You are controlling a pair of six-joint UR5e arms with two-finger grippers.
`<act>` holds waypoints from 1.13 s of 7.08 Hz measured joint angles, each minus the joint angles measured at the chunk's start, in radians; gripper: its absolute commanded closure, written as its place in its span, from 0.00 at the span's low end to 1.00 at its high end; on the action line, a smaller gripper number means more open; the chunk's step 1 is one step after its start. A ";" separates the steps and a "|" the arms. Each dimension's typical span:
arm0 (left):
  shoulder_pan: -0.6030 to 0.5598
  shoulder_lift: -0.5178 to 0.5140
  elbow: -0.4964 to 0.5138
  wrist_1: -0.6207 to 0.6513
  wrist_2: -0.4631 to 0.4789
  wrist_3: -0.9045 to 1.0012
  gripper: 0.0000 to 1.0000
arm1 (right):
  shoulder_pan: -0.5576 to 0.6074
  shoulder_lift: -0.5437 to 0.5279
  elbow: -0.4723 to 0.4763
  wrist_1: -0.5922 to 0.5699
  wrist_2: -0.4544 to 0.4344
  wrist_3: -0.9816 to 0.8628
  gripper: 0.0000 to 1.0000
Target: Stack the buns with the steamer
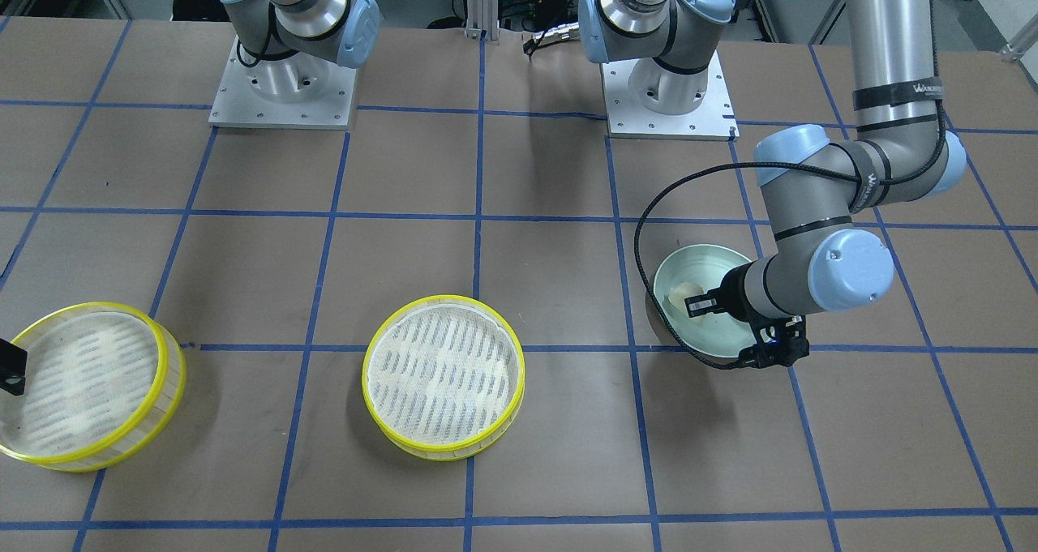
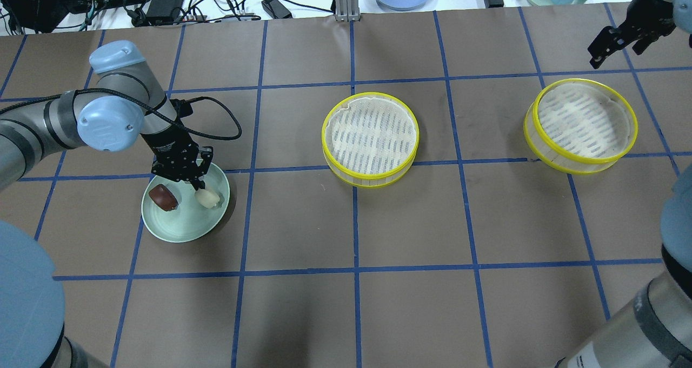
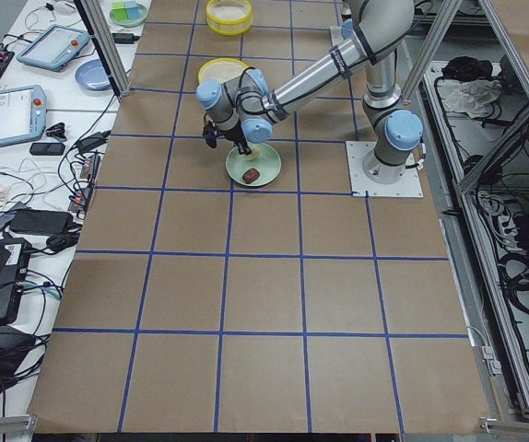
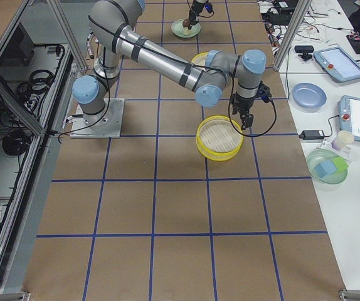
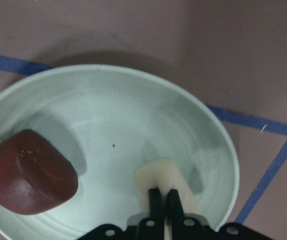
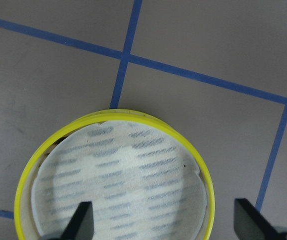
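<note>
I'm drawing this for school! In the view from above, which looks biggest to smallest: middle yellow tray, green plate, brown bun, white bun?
1. middle yellow tray
2. green plate, slightly smaller
3. brown bun
4. white bun, though the left gripper hides part of it, so the buns' order is unsure.

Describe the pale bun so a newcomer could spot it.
Find the mint-green round plate beneath the left arm. Two lumps lie in it; the one at the left claw is the cream-white rounded bun, unlike the dark reddish-brown half-round bun beside it.
</note>
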 measured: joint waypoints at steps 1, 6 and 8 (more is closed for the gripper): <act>-0.011 0.028 0.045 -0.003 -0.001 -0.032 1.00 | -0.004 0.019 0.006 -0.035 0.002 0.001 0.00; -0.186 0.034 0.207 0.190 -0.237 -0.395 1.00 | -0.005 0.050 0.047 -0.090 -0.004 0.011 0.00; -0.256 -0.047 0.206 0.377 -0.332 -0.497 1.00 | -0.022 0.062 0.051 -0.104 -0.015 -0.051 0.00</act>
